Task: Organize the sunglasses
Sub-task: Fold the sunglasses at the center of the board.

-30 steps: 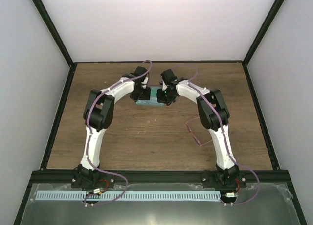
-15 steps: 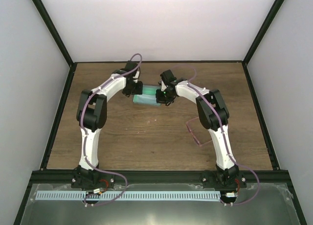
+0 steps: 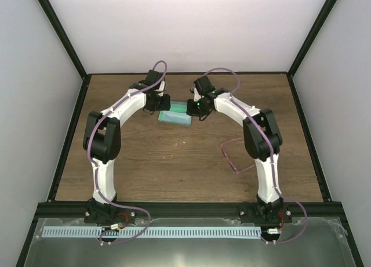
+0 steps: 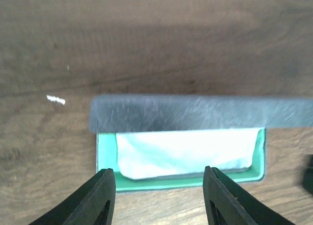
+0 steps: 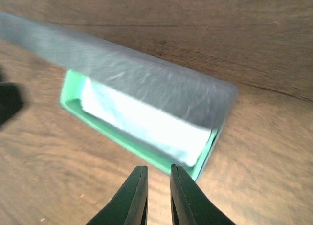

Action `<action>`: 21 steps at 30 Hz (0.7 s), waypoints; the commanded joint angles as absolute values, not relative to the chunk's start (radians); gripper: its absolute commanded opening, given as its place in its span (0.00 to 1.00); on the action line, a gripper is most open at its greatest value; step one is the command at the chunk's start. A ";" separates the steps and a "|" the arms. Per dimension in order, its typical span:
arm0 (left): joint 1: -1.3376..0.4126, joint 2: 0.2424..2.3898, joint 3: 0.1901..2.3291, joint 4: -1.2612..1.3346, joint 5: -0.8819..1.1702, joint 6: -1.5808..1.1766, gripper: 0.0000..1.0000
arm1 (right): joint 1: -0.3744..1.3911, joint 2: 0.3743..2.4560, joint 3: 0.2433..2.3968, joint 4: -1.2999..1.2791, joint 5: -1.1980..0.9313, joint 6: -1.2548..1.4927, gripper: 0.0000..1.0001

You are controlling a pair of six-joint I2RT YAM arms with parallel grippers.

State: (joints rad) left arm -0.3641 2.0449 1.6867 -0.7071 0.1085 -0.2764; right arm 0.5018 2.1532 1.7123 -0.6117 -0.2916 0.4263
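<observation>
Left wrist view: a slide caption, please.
Open grey case with a pale cloth inside, the open left gripper facing it.

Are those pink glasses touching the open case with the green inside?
Apart. The top view shows a wide stretch of table between the sunglasses and the case.

Brown wood-grain tabletop (image 3: pixel 174 157), plain white walls (image 3: pixel 185 29), black corner posts (image 3: pixel 61 32), even light

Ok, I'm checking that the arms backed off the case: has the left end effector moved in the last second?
Yes. In the top view the left end effector has pulled leftward and toward the far edge of the table, off the case.
</observation>
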 commanded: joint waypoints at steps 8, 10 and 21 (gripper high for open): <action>-0.571 1.969 1.609 -0.619 0.082 -0.206 0.82 | 0.438 1.563 1.217 -0.641 0.124 0.763 0.38; -0.645 1.978 1.644 -0.625 0.077 -0.206 0.91 | 0.389 1.440 1.097 -0.688 0.131 0.868 0.54; -0.869 2.037 1.623 -0.637 0.117 -0.480 0.69 | 0.287 0.966 0.765 -0.950 -0.005 1.004 0.60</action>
State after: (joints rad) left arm -0.8394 2.0232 1.6497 -0.6319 0.1139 -0.3618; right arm 0.3107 1.0668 0.8055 -0.8112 0.0170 0.9138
